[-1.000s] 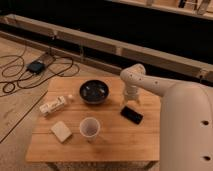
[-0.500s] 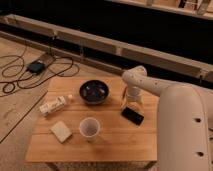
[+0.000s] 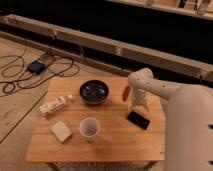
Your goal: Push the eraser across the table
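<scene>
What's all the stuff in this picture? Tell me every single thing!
table: one, light wood, middle of the view
eraser: one, black, flat on the table's right part
bowl: one, dark, far middle of the table
cup: one, pale, upright, near middle of the table
sponge-like block: one, beige, near left part of the table
bottle: one, whitish, left edge of the table
oblong item: one, red-orange, right of the bowl, beside the arm
cables: several, black, on the floor to the left, with a small dark box
arm: one, white, coming in from the right
claw: one, pale, just behind the eraser
</scene>
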You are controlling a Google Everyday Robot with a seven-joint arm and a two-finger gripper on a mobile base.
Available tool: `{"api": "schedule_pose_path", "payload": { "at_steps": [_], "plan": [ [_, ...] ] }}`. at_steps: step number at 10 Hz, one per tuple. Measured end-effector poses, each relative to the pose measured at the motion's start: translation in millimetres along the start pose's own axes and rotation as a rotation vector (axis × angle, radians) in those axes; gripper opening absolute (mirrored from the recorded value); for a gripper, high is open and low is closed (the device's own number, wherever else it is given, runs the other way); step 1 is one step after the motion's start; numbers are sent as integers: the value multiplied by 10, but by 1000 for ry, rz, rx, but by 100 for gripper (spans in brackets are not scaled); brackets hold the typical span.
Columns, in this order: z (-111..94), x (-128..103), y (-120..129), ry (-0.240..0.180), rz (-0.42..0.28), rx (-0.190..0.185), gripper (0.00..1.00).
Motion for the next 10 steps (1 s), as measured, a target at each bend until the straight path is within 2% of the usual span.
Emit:
{"api": "schedule_pose_path", "payload": {
  "at_steps": [7, 10],
  "plan": [
    [75, -460, 351, -39, 84, -33, 71],
    [108, -665, 572, -58, 128, -61, 71]
  ]
}}
